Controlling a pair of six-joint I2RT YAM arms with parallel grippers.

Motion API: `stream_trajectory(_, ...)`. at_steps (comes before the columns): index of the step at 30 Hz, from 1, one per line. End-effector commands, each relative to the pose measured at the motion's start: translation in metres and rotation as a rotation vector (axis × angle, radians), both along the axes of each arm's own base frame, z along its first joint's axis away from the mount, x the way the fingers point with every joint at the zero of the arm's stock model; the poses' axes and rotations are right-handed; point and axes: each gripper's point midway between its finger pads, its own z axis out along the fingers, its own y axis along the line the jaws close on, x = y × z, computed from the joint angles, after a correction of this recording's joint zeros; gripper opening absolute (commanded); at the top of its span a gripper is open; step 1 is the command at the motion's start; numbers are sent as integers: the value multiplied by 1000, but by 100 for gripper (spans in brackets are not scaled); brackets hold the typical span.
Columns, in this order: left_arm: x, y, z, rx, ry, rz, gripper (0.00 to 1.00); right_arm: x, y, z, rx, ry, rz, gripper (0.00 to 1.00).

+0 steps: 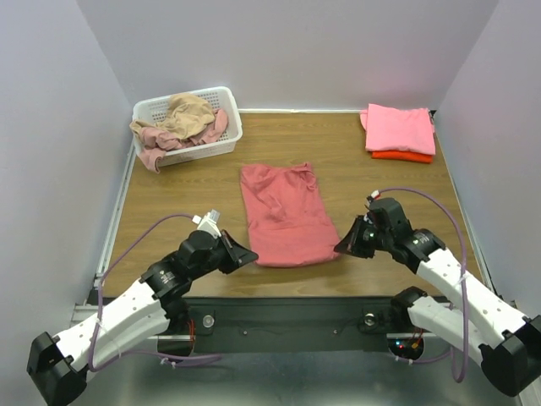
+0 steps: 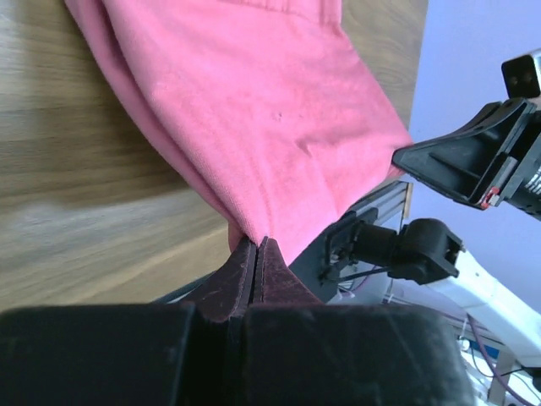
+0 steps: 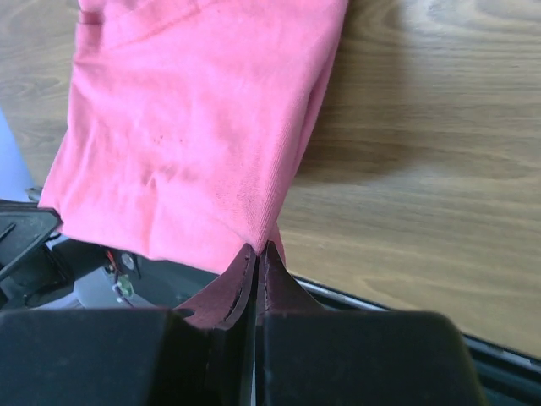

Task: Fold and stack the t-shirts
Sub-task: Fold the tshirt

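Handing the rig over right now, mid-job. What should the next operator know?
Left gripper: shut on the dusty red shirt, near-left corner.
Right gripper: shut on its near-right corner.
The shirt lies in the middle, folded lengthwise.
Done: pink shirt folded atop orange-red shirt, far right.
Left: finish folding the red one, stack it; tan shirt and pale rose shirt wait in the basket.

Between the near-black left fingers and right fingers: a plain dusty red t-shirt on the brown wood-grain counter. Beyond the right fingers, a bright pink t-shirt over an orange-red t-shirt. Beyond the left fingers, a white lattice basket with a tan t-shirt and a pale rose t-shirt.
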Motion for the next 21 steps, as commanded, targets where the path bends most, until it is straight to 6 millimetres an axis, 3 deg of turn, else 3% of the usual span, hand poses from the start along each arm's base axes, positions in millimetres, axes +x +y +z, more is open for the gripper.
stream_trajectory(1,17,-6,49,-29,-71,47,0,15,-2,32,-38,-84,0,0)
stream_trajectory(2,20,-7,49,-9,-71,46,0,23,-4,39,-51,-112,-17,0)
stream_trajectory(3,26,-8,64,-10,-105,54,0,31,-2,52,-51,-143,-26,0)
stream_trajectory(6,43,-4,72,37,-128,122,0,53,-5,64,-96,-179,-76,0)
stream_trajectory(7,49,-3,85,37,-154,139,0,63,-3,83,-91,-223,-89,0)
stream_trajectory(9,60,2,86,86,-163,185,0,79,-4,90,-120,-239,-124,0)
stream_trajectory(10,65,2,98,89,-189,198,0,91,-6,102,-132,-273,-156,0)
stream_trajectory(11,70,4,97,113,-183,211,0,101,-5,103,-151,-277,-167,1)
stream_trajectory(12,76,4,108,112,-205,228,0,106,-3,104,-161,-283,-163,0)
stream_trajectory(13,82,5,107,141,-209,232,0,114,0,117,-149,-309,-165,0)
stream_trajectory(15,92,6,119,147,-236,247,0,125,6,114,-163,-302,-151,0)
stream_trajectory(20,123,15,116,197,-244,268,0,158,9,131,-164,-350,-186,0)
stream_trajectory(21,132,22,118,193,-243,287,0,165,10,125,-180,-341,-182,0)
